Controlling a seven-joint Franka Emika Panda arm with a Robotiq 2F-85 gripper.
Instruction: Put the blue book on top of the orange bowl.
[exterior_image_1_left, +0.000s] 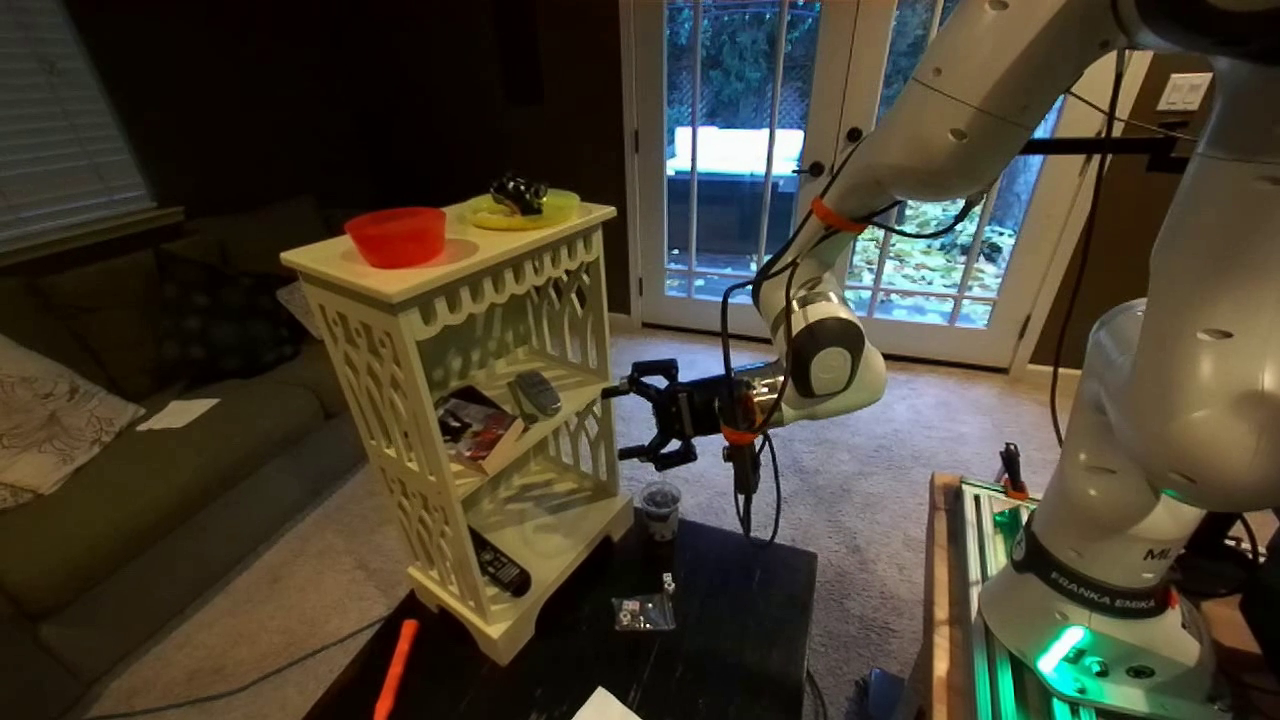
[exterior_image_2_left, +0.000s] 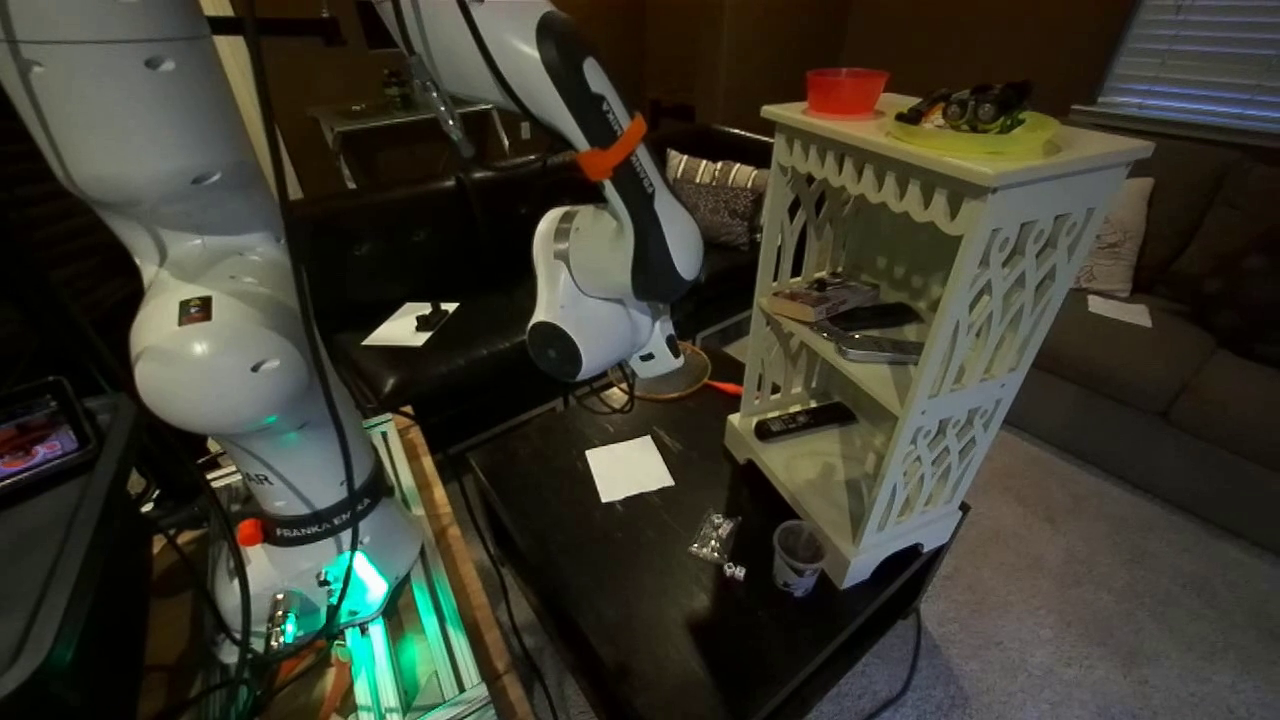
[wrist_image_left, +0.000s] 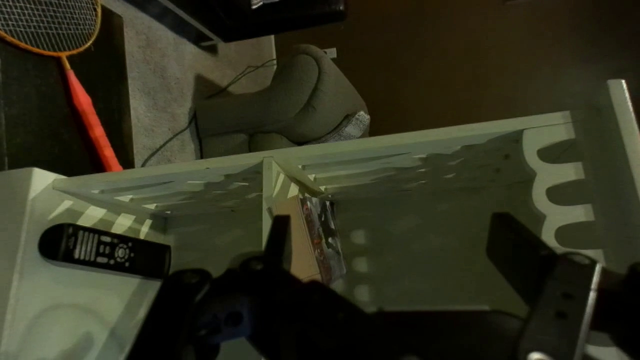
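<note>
My jaws standing wide apart, gripping nothing. In exterior view, book (exterior_image_1_left: 480, 430) lying on middle shelf (exterior_image_1_left: 578, 388), nine o'clock from them; bowl (exterior_image_1_left: 396, 238) at ten. I'm judging book light, slick, bendy; favouring cover-to-cover pinch at near edge.

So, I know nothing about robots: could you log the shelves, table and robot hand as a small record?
Furniture: cream lattice-sided shelf unit, on a dark rectangular table
Unit's top: round red-orange plastic bowl beside a round yellow-green plate
Middle shelf: thick dark-and-red paperback book; grey oblong handheld gadget
Bottom shelf: long black plastic remote control
Also on table: clear plastic cup; small clear bag; square white paper
Black two-fingered robot hand: open, holding nothing, in front of the unit
Book on bowl: not yet
</note>
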